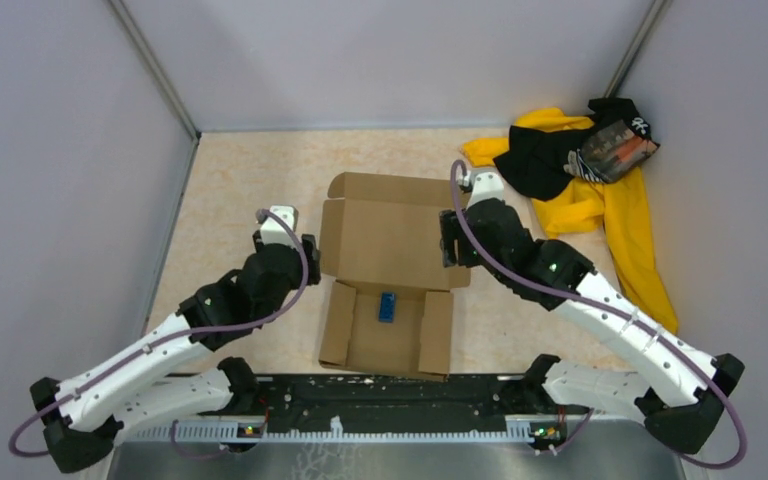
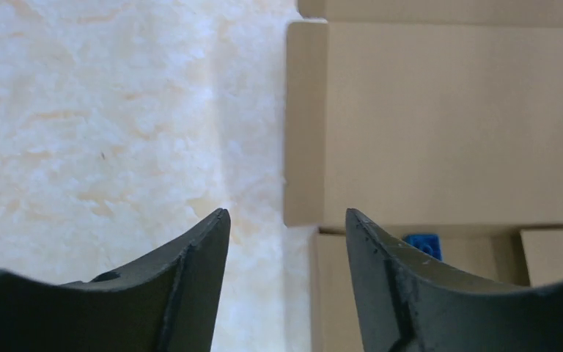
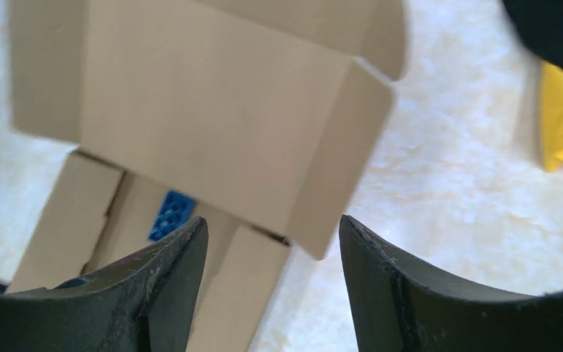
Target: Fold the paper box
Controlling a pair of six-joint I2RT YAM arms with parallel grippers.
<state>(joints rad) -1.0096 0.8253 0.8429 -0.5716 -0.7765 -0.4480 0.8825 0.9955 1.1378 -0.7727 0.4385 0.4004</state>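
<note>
Beige tabletop point(image 1: 230, 200) carries the paper box point(image 1: 390, 240); only wrist views show left pincer point(image 2: 286, 213) and right pincer point(image 3: 273, 218) apart

Open paper box point(image 1: 385, 240), blue block point(image 1: 387, 306) in its near half, yellow-and-black cloth pile point(image 1: 622, 205) far right.

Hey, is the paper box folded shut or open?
Open. The paper box has its lid panel laid back flat, its side flaps spread, and the blue block inside the tray is uncovered.
</note>
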